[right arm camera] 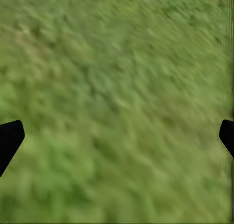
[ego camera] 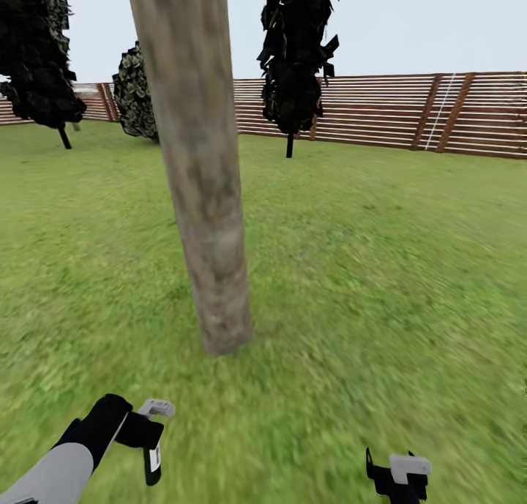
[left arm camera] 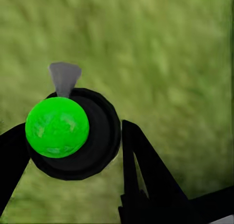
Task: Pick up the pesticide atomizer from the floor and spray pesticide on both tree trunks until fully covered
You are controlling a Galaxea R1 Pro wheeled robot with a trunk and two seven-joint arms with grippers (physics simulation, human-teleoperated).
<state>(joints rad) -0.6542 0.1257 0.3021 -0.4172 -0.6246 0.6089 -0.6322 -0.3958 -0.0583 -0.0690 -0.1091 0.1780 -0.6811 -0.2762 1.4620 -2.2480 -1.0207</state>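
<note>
- Pick-up judged done: the pesticide atomizer (ego camera: pixel 151 445) was off the grass (ego camera: pixel 380 270), clamped in the left gripper (ego camera: pixel 139 431) low at the robot's left in the head view.
- Left wrist view: the 2 black fingers (left arm camera: pixel 146 170) bracketed the round black bottle (left arm camera: pixel 97 136), seen end-on; a bright green sphere (left arm camera: pixel 57 127) overlay it, nature unclear.
- Orientation: bottle long axis ran roughly vertical, grey trigger head (ego camera: pixel 157 407) uppermost, white label (ego camera: pixel 154 458) on the body below. The nozzle looked to point up-frame, roughly toward the leaning tree trunk (ego camera: pixel 208 219); exact aim could not be confirmed.
- Trunk stood just ahead, clear of both arms. No whitish specks visible on its bark, so spraying judged not begun here.
- A 2nd tree (ego camera: pixel 296 58) stood well back near the slat fence (ego camera: pixel 410 113); its coverage could not be read at that range. Both trunks apparently remained to do.
- Right gripper (ego camera: pixel 399 478) hung empty, jaws spread wide over grass.
</note>
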